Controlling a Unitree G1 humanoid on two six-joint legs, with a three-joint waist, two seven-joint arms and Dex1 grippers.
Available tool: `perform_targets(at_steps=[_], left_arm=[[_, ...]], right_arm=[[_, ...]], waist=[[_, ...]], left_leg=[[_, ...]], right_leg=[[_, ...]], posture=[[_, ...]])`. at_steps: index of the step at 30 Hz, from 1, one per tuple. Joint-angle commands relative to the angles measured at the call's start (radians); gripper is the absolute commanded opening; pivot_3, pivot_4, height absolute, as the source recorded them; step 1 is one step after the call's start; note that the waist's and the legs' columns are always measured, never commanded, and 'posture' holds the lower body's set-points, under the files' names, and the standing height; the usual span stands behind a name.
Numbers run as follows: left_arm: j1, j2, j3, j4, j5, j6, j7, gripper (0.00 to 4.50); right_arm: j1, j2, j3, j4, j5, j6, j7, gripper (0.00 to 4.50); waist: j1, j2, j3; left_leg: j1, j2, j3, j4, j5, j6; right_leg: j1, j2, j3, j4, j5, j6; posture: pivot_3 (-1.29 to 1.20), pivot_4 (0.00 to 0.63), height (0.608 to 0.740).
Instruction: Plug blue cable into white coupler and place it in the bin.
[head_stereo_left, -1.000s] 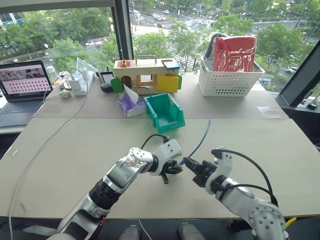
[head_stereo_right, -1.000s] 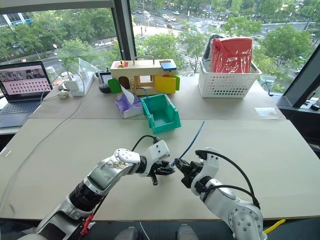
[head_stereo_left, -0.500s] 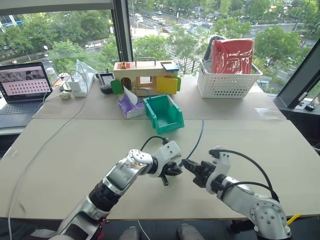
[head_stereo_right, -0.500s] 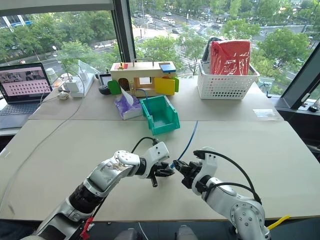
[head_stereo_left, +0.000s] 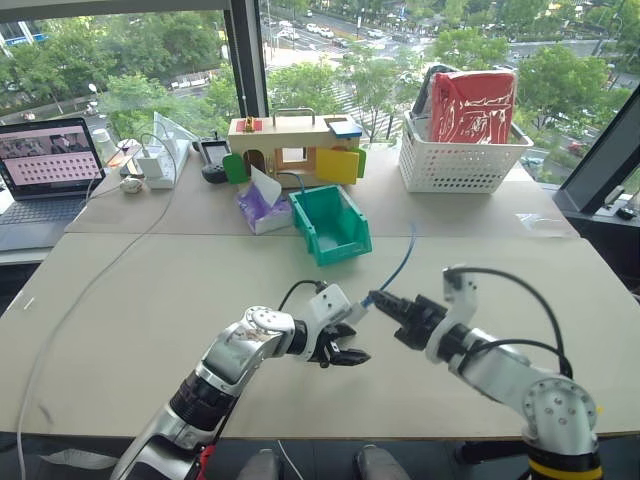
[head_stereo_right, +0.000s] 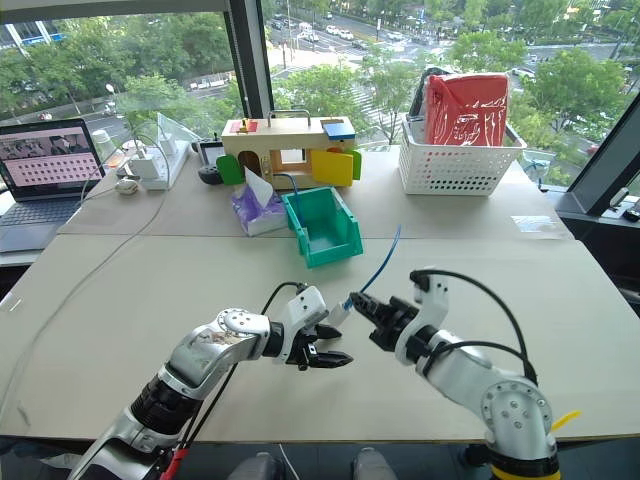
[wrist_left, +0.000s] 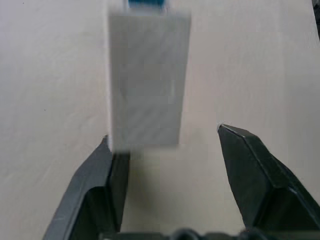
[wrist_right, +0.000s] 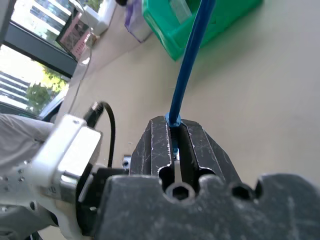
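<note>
The right gripper (head_stereo_right: 362, 305) is clamped on the blue cable (head_stereo_right: 380, 269) just behind the white coupler (wrist_left: 148, 80), which sits clear of the parted, non-gripping fingers of the left gripper (head_stereo_left: 347, 352), above the table (head_stereo_left: 150, 290) and short of the bin (head_stereo_left: 330, 224).
</note>
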Motion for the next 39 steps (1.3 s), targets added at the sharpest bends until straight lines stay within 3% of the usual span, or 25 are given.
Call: perform_targets(at_steps=[1,4,6,9,13,18,20,23,27,31,34,39], left_arm=[[0.031,0.042,0.073,-0.002,-0.006,-0.151,-0.029,4.48],[0.043,0.042,0.134,0.007,-0.041,-0.177,-0.026,4.48],[0.056,0.060,0.201,-0.015,-0.073,-0.208,-0.035,4.48],[0.073,0.072,0.269,-0.031,-0.051,-0.260,0.026,4.48],[0.111,0.055,0.341,-0.086,-0.077,-0.253,0.107,4.48],[0.182,0.028,0.433,-0.204,-0.144,-0.195,0.194,4.48],[0.214,0.027,0.458,-0.244,-0.141,-0.191,0.239,4.50],[0.250,0.024,0.490,-0.284,-0.124,-0.177,0.315,4.50],[0.281,0.034,0.516,-0.324,-0.123,-0.219,0.347,4.50],[0.314,0.084,0.546,-0.313,-0.086,-0.280,0.349,4.50],[0.334,0.122,0.582,-0.287,-0.079,-0.319,0.337,4.50],[0.289,0.148,0.641,-0.188,-0.142,-0.367,0.272,4.50]], right_arm=[[-0.156,-0.105,-0.070,0.066,0.052,-0.008,0.049,0.00],[-0.251,-0.156,-0.054,0.148,0.012,0.006,0.114,0.00],[-0.402,-0.167,0.027,0.304,-0.147,-0.007,0.250,0.00],[-0.650,-0.121,0.149,0.632,-0.404,-0.100,0.472,0.00],[-0.859,-0.057,0.242,1.026,-0.675,-0.256,0.717,0.00],[-1.039,0.045,0.227,1.436,-0.875,-0.455,0.881,0.00],[-1.075,0.083,0.225,1.534,-0.941,-0.512,0.925,0.91],[-1.103,0.127,0.206,1.614,-0.999,-0.557,0.967,1.75],[-1.143,0.123,0.132,1.618,-1.020,-0.575,1.014,3.18],[-1.110,0.053,0.087,1.460,-1.018,-0.510,1.110,4.48],[-0.996,-0.021,0.062,1.231,-0.986,-0.403,1.160,4.48],[-0.618,-0.144,-0.036,0.706,-0.891,-0.344,1.217,4.48]], waist=[[-0.004,0.001,0.001],[-0.002,0.001,0.003],[-0.002,0.001,0.003],[-0.016,0.004,0.006],[-0.010,0.005,0.007],[-0.002,0.005,0.009],[-0.003,0.005,0.009],[-0.003,0.005,0.009],[-0.002,0.005,0.010],[-0.003,0.006,0.010],[-0.001,0.006,0.010],[0.009,0.006,0.010]], left_leg=[[0.000,0.000,0.001,0.000,0.000,0.000],[0.000,0.000,0.002,0.000,0.000,0.000],[0.000,0.001,0.001,0.000,0.000,0.000],[0.000,0.001,0.003,0.001,0.000,0.000],[0.000,0.001,0.002,0.000,0.000,0.001],[-0.005,-0.001,0.001,0.000,-0.001,0.000],[-0.005,-0.001,0.001,0.000,-0.001,-0.001],[-0.005,-0.001,0.001,0.000,-0.002,-0.002],[-0.004,-0.001,0.001,0.000,-0.001,-0.002],[-0.003,-0.001,0.000,0.000,-0.001,-0.003],[-0.003,-0.001,0.000,0.000,-0.001,-0.003],[-0.003,-0.001,-0.001,0.000,-0.001,-0.003]], right_leg=[[0.000,0.000,0.000,0.000,0.000,0.000],[-0.001,0.000,0.001,0.000,0.001,-0.001],[0.000,0.000,0.000,0.000,0.001,-0.001],[-0.001,0.000,0.002,0.000,0.002,0.000],[-0.001,0.001,0.001,0.000,0.006,-0.006],[-0.004,-0.002,0.000,-0.001,0.007,-0.005],[-0.005,-0.002,-0.001,0.000,0.007,-0.005],[-0.005,-0.003,-0.001,0.001,0.007,-0.006],[-0.004,-0.003,-0.001,0.000,0.007,-0.006],[-0.004,-0.002,-0.002,0.001,0.008,-0.006],[-0.004,-0.002,-0.003,0.001,0.008,-0.006],[-0.002,-0.002,-0.004,0.000,0.007,-0.006]], posture=[[0.00,0.150,0.733],[0.00,0.150,0.733],[0.00,0.150,0.733],[0.00,0.150,0.733],[0.00,0.150,0.733],[0.00,0.150,0.733],[0.00,0.150,0.733],[0.00,0.150,0.733],[0.00,0.150,0.733],[0.00,0.150,0.733],[0.00,0.150,0.733],[0.00,0.150,0.733]])
